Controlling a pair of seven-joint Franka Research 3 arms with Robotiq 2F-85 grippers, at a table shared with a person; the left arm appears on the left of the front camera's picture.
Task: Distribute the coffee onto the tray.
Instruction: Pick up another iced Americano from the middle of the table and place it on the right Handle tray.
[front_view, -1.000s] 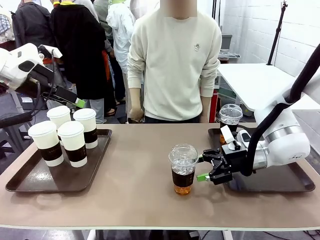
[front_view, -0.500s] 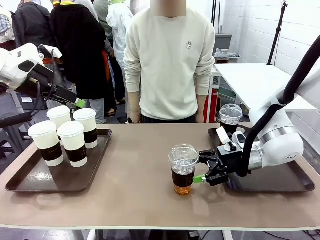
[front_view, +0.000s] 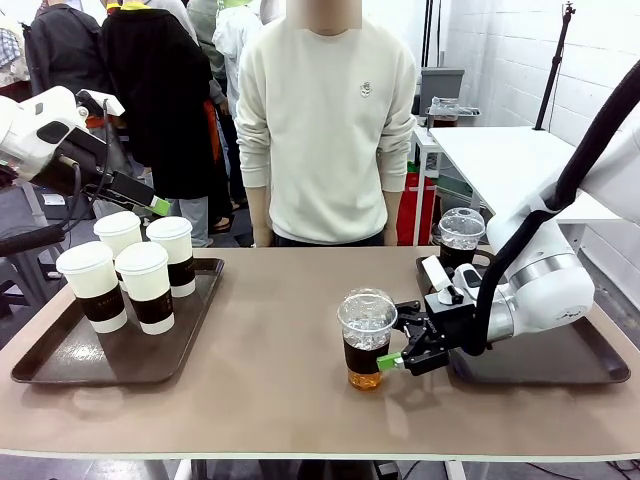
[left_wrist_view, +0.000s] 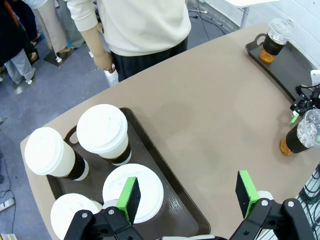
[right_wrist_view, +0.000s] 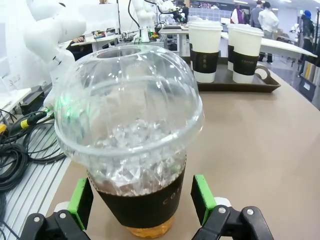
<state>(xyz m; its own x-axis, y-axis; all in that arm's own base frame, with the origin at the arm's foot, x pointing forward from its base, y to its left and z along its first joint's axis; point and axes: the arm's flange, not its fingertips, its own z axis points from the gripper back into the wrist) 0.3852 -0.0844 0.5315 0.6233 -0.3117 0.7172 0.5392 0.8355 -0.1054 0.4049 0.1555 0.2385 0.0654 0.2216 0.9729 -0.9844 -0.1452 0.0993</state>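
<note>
The iced coffee stands mid-table, at nine o'clock of the right tray. It is straddled, ungripped, by the right gripper, pads wide; closure should be square on the dark band. The left gripper, also spread, is seen hovering above the paper cups.

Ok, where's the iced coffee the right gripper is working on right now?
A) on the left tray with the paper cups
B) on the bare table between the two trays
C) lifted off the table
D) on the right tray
B: the iced coffee stands on the bare table between the trays, and the right gripper has open fingers either side of it.
</note>
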